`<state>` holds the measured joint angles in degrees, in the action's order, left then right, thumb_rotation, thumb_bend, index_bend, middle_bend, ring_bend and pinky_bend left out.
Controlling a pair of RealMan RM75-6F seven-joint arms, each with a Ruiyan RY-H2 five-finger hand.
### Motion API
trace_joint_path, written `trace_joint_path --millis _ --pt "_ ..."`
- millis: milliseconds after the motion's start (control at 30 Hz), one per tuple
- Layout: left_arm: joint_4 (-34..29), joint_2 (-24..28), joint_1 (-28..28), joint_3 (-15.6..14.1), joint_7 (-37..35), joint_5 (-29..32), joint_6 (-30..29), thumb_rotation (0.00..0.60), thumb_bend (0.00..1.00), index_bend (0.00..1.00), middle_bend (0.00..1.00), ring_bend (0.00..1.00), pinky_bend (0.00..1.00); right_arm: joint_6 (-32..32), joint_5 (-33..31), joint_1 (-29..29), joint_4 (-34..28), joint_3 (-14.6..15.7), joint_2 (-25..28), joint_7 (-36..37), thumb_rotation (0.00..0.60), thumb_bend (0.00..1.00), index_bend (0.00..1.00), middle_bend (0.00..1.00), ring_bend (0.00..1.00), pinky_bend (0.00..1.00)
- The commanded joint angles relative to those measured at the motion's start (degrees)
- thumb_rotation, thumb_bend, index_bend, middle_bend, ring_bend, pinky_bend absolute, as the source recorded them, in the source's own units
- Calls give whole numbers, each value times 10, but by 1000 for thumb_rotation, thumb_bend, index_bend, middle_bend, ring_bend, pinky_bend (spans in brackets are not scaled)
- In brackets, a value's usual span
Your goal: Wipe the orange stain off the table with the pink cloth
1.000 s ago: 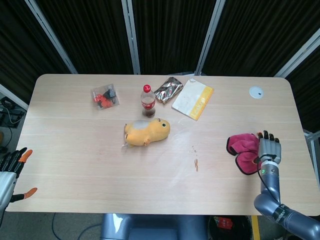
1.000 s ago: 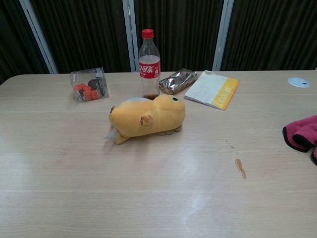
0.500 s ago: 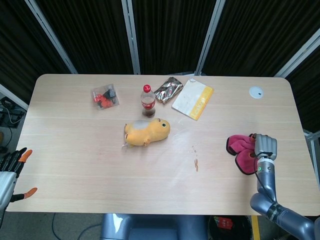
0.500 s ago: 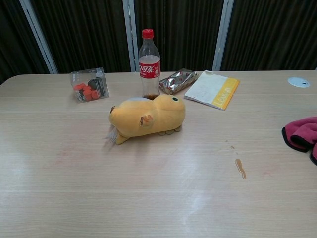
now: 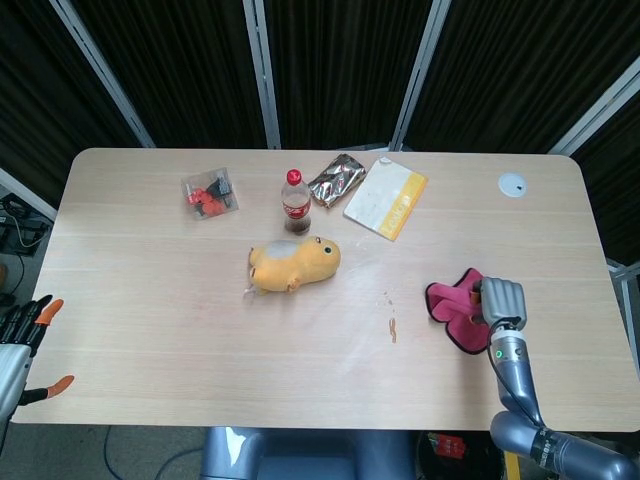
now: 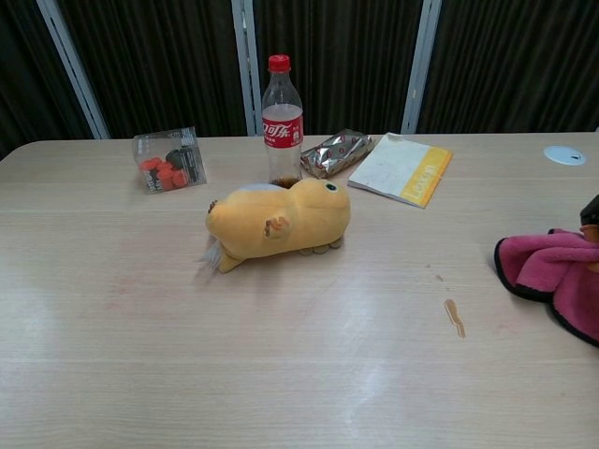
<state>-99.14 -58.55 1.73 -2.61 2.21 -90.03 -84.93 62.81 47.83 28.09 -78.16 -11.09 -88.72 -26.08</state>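
While gripping pink cloth (image 5: 455, 310), right hand (image 5: 502, 302) escapes chest view.

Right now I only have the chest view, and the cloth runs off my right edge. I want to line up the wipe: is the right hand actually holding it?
Observer: Yes. In the head view the right hand grips the cloth at its right side, fingers curled onto it.
Operator: Where does that arm come in from?
Observer: From the near edge of the table, on the robot's side of the cloth and not across the stain.
Operator: And the left hand? I can't see it at all.
Observer: The left hand is off the table's near left corner, fingers apart, holding nothing.
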Motion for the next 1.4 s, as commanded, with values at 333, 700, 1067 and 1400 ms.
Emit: trace_joint_path --millis 333,700,1067,1400 --pt "2 -1 -1 1 -5 -1 -4 600 0 46 0 0 0 40 69 -2 -150 61 -29 -70 600 258 727 615 537 718" --pt "2 -1 -1 2 -7 3 -1 600 0 46 0 0 0 36 71 8 -141 80 -119 -113 600 259 727 615 537 718" --pt "1 2 0 2 -11 7 4 600 0 47 0 0 0 25 34 37 -35 28 -147 -138 600 273 727 615 536 718" --pt "-1 2 1 2 -9 10 7 600 0 47 0 0 0 17 -3 47 43 -14 -126 -138 600 279 728 615 536 717"
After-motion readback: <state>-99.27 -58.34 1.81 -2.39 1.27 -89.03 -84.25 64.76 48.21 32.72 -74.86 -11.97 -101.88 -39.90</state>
